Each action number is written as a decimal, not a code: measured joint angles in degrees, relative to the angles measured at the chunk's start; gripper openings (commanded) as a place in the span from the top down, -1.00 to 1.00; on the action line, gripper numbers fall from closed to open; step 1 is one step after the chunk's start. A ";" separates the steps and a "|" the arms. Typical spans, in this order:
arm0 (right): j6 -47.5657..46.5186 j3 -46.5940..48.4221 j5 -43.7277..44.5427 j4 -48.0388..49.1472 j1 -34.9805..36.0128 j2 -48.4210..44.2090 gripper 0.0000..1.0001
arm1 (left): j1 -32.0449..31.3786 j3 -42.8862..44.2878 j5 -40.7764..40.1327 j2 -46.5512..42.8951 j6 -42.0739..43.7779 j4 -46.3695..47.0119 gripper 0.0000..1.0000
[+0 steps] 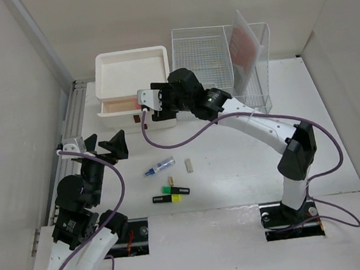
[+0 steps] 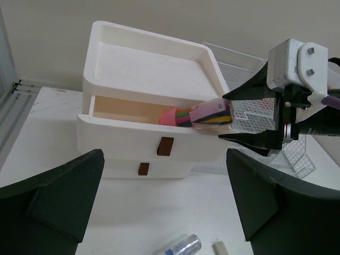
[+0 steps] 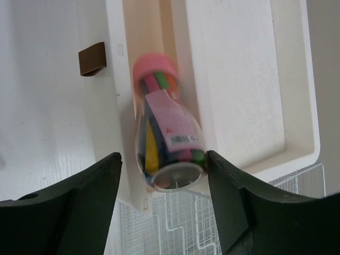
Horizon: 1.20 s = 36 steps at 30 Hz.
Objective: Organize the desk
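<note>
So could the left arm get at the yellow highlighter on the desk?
Probably yes. The yellow highlighter lies on bare desk close to that arm's base, with nothing over it, and the left gripper hangs open and empty nearby.

right gripper [image 1: 147, 109] at open drawer [image 1: 116, 107]; highlighters [image 1: 171, 191] on desk [image 1: 235, 168].

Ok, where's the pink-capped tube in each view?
Top external: pink-capped tube mostly hidden, only its cap shows at the open drawer.
Left wrist: centre-right, sticking out of that drawer.
Right wrist: centre, cap end inside the drawer.
Shared landmark: the drawer's brown handle.
</note>
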 measured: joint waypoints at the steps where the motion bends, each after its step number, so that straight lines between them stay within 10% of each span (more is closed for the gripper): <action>1: 0.11 -0.22 0.02 0.42 0.00 -0.31 -0.47 | 0.00 0.00 0.00 0.00 0.00 0.00 -0.99; 13: 2.14 -1.88 -0.46 1.66 0.00 -3.74 -0.53 | 0.00 -0.02 0.00 0.00 0.00 0.00 -0.99; 18: 6.75 -3.78 -3.17 2.29 -0.02 -7.41 0.64 | 0.00 0.00 0.00 0.00 0.00 0.00 -0.99; 21: 9.64 -4.87 -7.72 1.81 0.00 -8.94 1.00 | 0.00 -0.02 0.00 0.00 0.00 0.00 -0.99; 36: 14.29 -3.50 -16.81 -6.27 0.00 7.67 1.00 | 0.00 -0.02 0.00 0.00 0.00 0.00 -0.99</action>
